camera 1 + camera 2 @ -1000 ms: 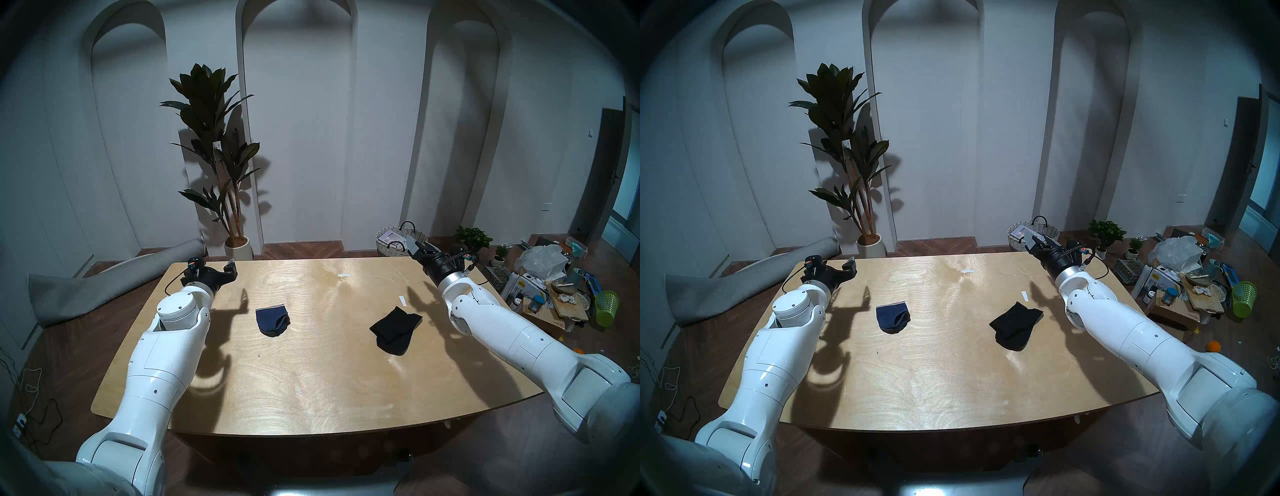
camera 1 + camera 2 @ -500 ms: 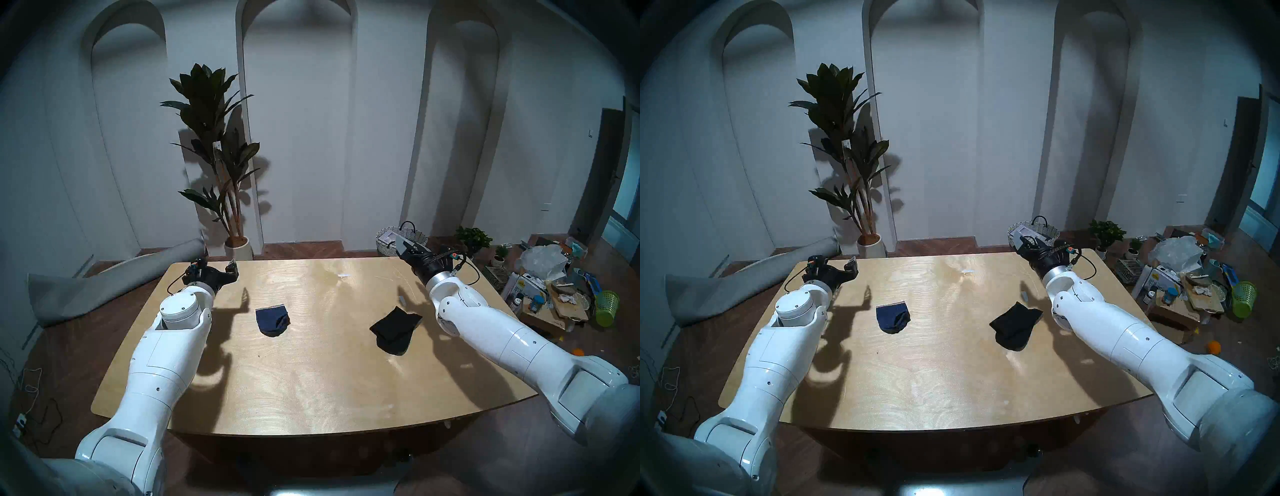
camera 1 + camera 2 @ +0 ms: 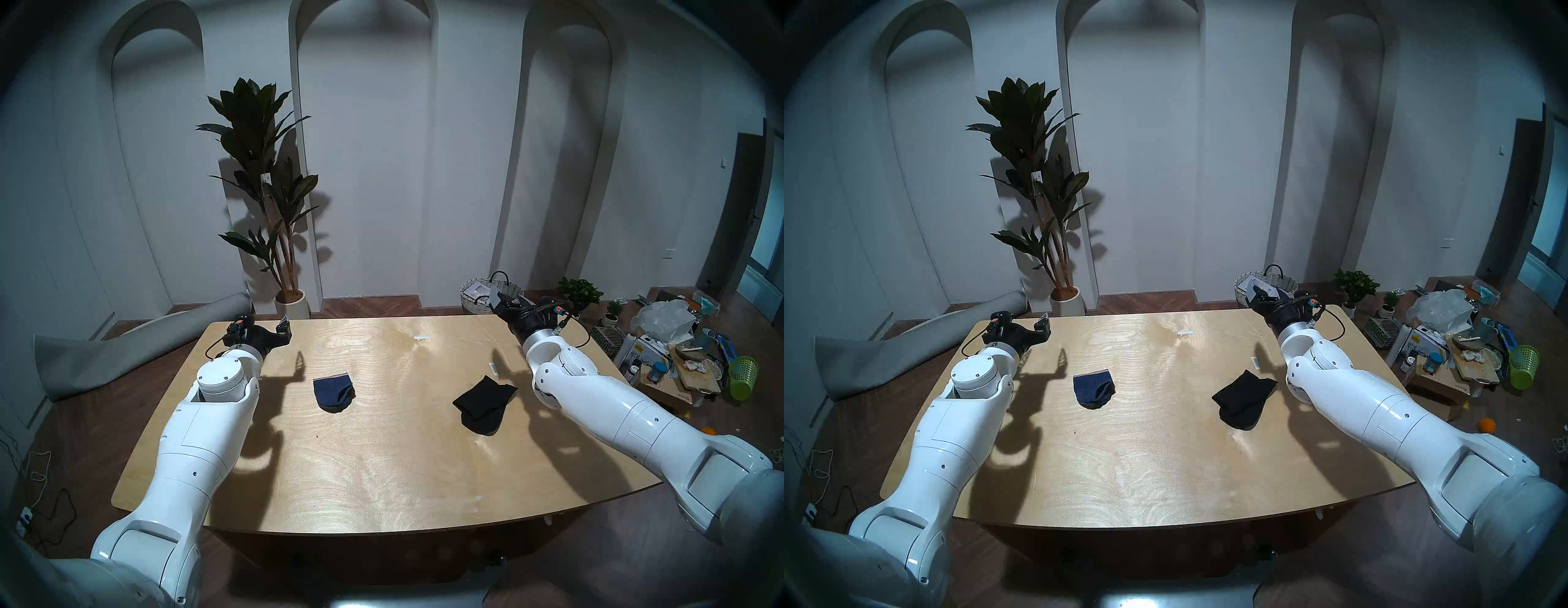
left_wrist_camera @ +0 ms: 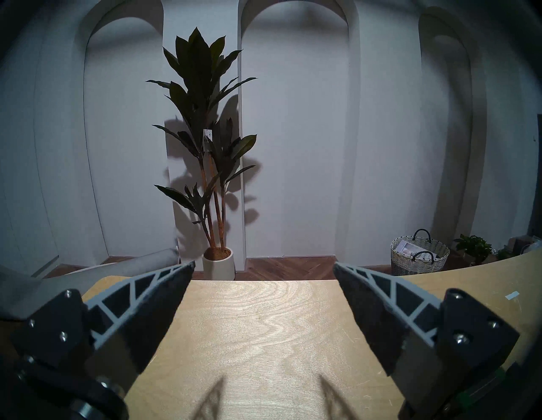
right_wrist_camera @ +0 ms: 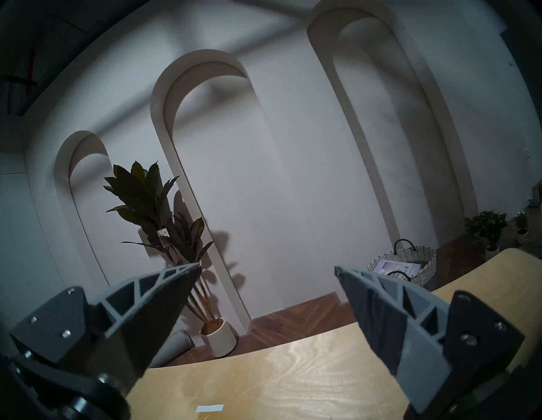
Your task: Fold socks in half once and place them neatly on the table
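I see navy sock [image 3: 334,394] and black sock [image 3: 485,404] folded mid-table [image 3: 382,479]; left gripper [image 4: 264,271], right gripper [image 5: 267,268] wide apart, empty, over far corners

We hold both our arms stretched out forward and lifted up, one on each side. Our left gripper [image 3: 265,329] [image 4: 264,271] points straight ahead with its two fingers spread wide and nothing between them. Our right gripper [image 3: 507,299] [image 5: 268,268] is tipped up a little and turned a bit to one side, its fingers spread wide too and holding nothing.
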